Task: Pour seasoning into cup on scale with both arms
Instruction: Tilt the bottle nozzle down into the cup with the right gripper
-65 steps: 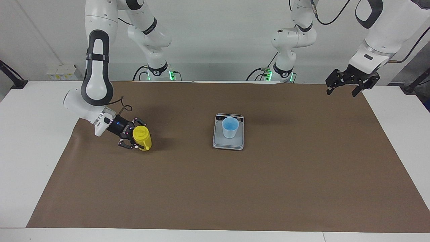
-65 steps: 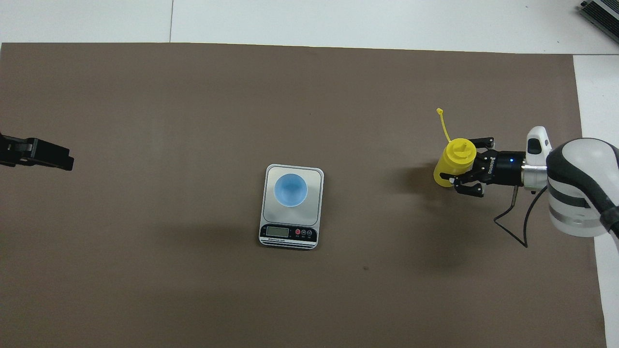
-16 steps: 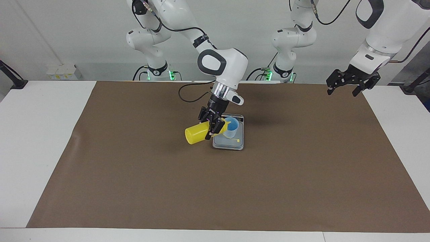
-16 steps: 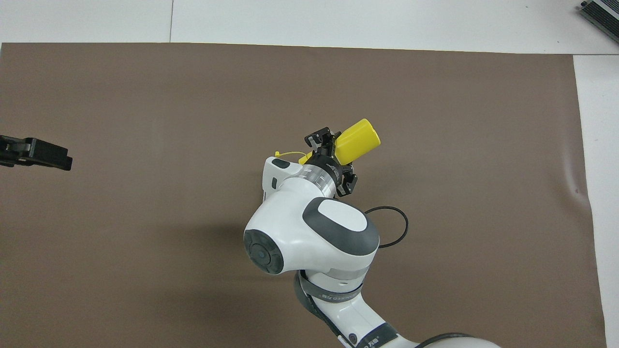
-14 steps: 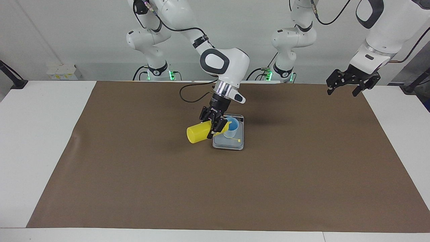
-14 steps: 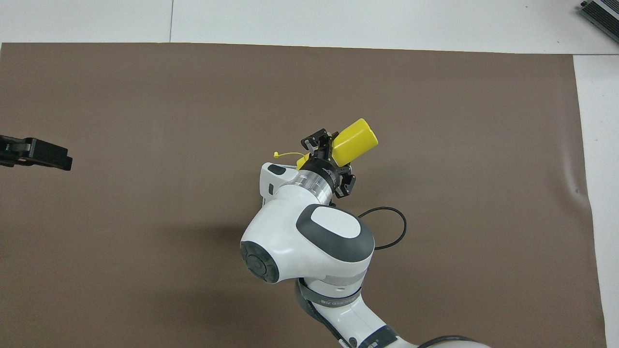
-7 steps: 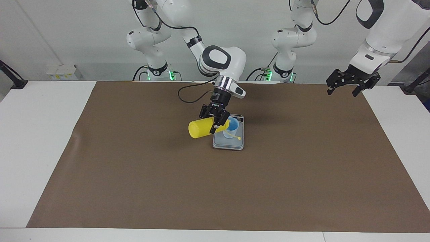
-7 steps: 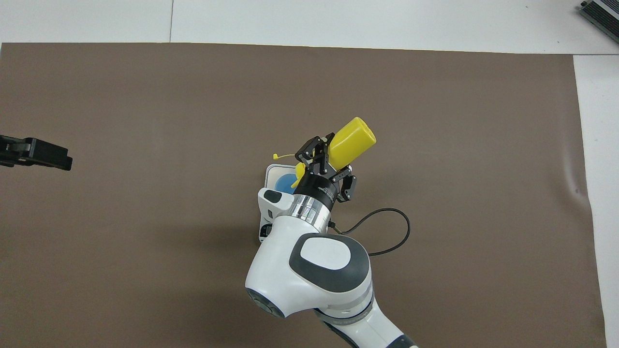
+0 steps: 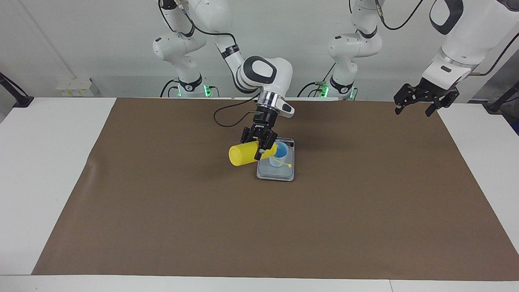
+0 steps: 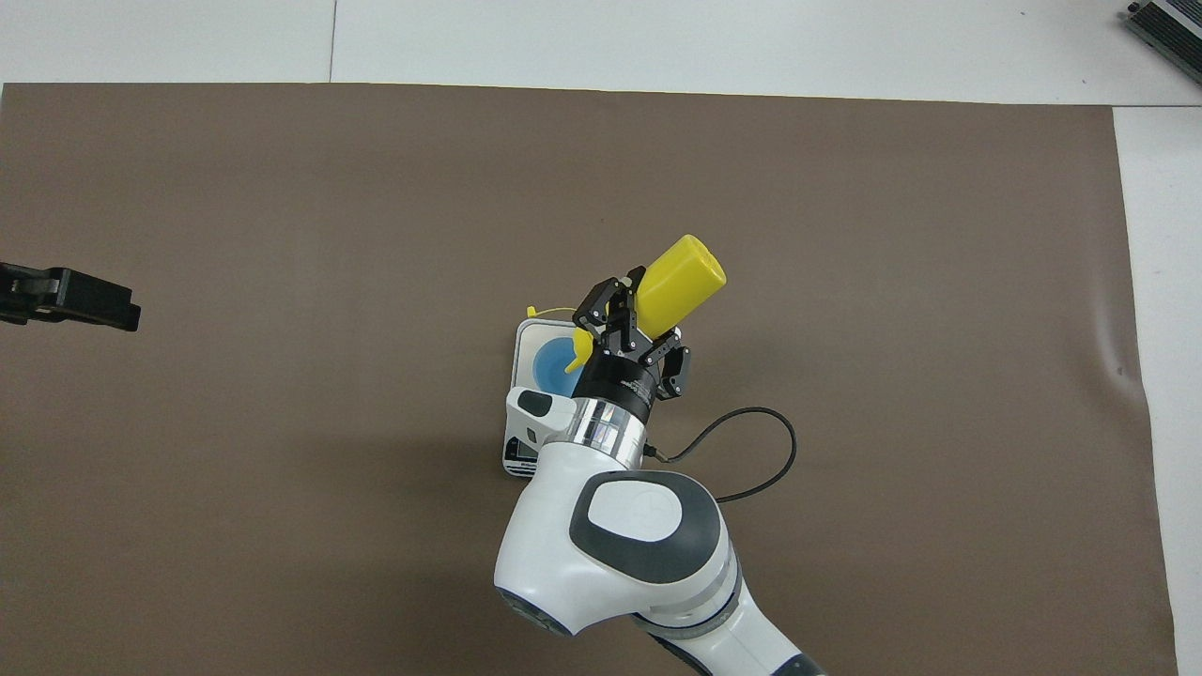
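the pour looks to be at its working stage, not finished and not just begun. the right gripper (image 9: 259, 147) has its fingers clenched on the yellow bottle (image 9: 242, 155), gripping it near the shoulder, and holds it in the air tipped almost flat, base pointing toward the right arm's end of the bench (image 9: 61, 182) and nozzle aimed at the cup (image 9: 279, 155). in the overhead view the nozzle end sits over the rim of the cup's blue inside (image 10: 556, 361), and the small tethered cap (image 9: 288, 166) hangs loose in front of the cup, so the bottle is already open. the cup stands upright on the scale (image 9: 275, 172), which lies on the brown mat (image 9: 259, 227) about mid-bench; the right arm hides most of the scale from above. whether any seasoning has left the bottle cannot be told: no stream shows, and nothing can be made out inside the cup. so the pick-up, the carry and the tilt are done; what seems left is to tip or squeeze until enough has gone in, bring the bottle upright and set it down. the left gripper (image 9: 425, 99) waits over the corner of the mat at the left arm's end, fingers released and holding nothing, so its share of a two-armed job is not yet visible.
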